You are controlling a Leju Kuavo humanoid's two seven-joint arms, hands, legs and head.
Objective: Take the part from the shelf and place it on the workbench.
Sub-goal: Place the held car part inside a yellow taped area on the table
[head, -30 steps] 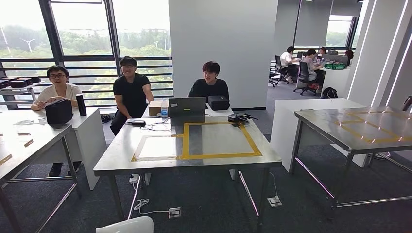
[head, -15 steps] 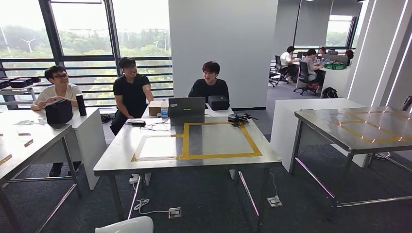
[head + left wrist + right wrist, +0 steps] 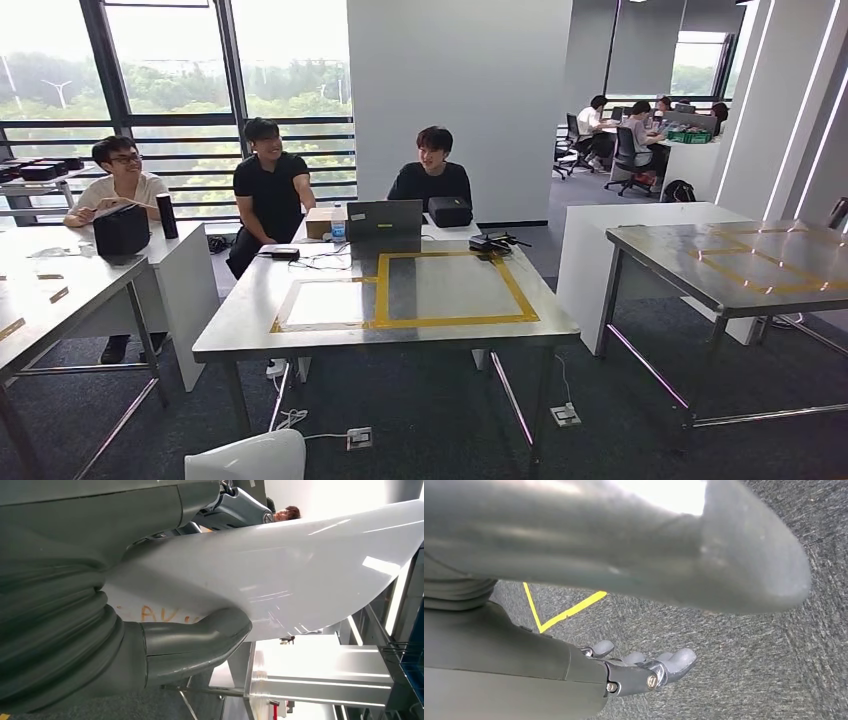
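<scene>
White part now higher, workbench ahead.

The head view is looking forward and down from high on the robot, facing the steel workbench from a little way off. The left wrist view is sitting close behind the left hand, sharing the white part with the head view, while the right wrist view is looking down past the right hand at grey carpet.
</scene>
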